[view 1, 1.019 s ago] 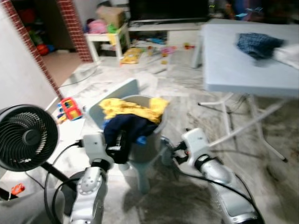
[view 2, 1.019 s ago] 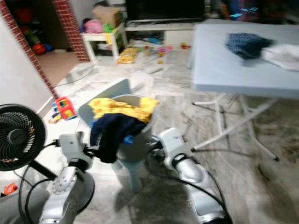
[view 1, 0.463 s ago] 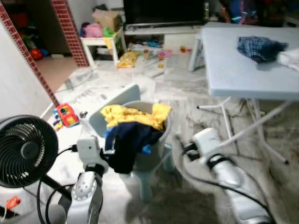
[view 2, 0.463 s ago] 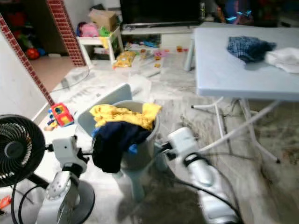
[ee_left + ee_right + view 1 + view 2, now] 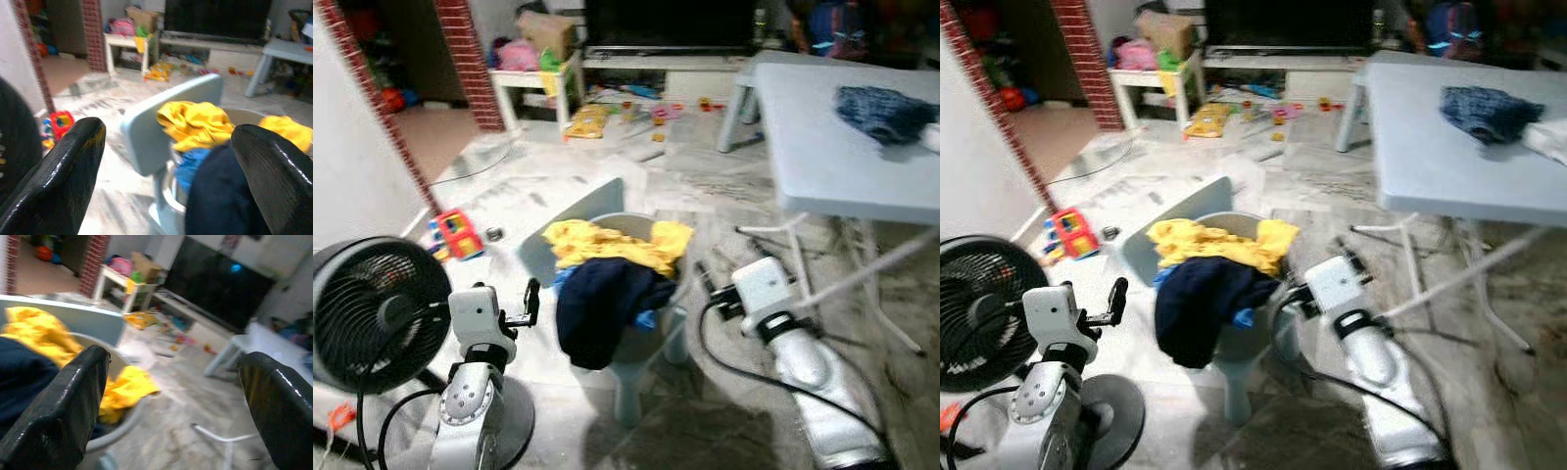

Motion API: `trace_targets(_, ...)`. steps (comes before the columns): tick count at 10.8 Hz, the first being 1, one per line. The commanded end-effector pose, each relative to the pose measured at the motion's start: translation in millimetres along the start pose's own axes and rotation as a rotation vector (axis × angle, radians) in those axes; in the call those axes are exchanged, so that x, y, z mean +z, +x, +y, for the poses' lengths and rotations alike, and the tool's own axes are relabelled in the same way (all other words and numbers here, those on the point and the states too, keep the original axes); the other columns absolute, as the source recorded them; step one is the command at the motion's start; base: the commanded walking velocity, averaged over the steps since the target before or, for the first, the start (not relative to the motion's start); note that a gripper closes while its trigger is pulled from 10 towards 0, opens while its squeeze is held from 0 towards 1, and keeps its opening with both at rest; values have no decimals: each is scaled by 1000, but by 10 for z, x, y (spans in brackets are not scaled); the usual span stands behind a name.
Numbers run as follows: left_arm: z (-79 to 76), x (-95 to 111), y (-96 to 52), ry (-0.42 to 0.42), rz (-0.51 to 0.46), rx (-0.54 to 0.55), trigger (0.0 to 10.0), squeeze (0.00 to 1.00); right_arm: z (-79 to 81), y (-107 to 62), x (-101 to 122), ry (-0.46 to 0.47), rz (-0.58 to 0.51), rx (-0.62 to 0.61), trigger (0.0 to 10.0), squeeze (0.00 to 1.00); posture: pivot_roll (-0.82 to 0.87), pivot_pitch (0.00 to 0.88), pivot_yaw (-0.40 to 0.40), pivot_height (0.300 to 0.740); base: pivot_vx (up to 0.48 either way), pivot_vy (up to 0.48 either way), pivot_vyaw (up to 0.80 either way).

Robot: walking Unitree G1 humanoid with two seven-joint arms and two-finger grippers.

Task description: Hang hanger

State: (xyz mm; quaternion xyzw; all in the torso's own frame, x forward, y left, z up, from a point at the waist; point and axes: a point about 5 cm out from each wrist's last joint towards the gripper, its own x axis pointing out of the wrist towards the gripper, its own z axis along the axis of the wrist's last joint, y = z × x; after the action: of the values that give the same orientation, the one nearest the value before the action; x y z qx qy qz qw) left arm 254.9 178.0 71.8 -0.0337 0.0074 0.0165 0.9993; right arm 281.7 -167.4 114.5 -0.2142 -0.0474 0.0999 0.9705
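Note:
A grey tub on a chair [image 5: 644, 345] stands on the marble floor, piled with a yellow garment [image 5: 612, 245] and a navy garment [image 5: 605, 311] that drapes over its front rim. My left gripper [image 5: 530, 302] is open, a short way left of the navy garment and not touching it. The left wrist view looks between its fingertips [image 5: 63, 171] at the chair back [image 5: 161, 117] and the yellow garment [image 5: 195, 125]. My right gripper [image 5: 729, 266] is open, low beside the chair's right side, with nothing between its fingers [image 5: 73, 396].
A black fan [image 5: 377, 313] on a round base stands close at my left. A pale folding table [image 5: 832, 157] with a blue checked cloth [image 5: 883, 110] is at the right. Toys, a small white table [image 5: 536, 83] and a TV unit [image 5: 656, 59] lie beyond.
The camera has shifted. My left gripper, which was against the navy garment, now stands apart to its left. The right gripper has drawn a little away from the chair.

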Motion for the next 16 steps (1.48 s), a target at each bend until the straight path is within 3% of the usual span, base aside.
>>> trace_targets(1,8,54,-10,19,-35,16,10000,0,-143,-1,-13,-20,-3,-67,10000,0,-108,0,5,740,0,0,0)
trace_targets(4,50,46,-43,4,-49,59,10000,0,-211,142,55,-52,-34,-35,10000,0,-97,0,-36,740,0,0,0)
trace_targets(8,-135,105,6,-15,-94,-17,10000,0,-143,232,60,-35,-25,39,10000,0,-90,0,-103,740,0,0,0)
trace_targets(11,-92,88,-7,-60,-83,25,10000,0,119,216,70,-6,-48,166,10000,0,-94,0,-72,740,85,0,0)
trace_targets(16,-170,50,-72,-58,-46,-41,10000,0,358,115,-5,93,-1,215,10000,0,-101,0,-21,740,324,0,0)
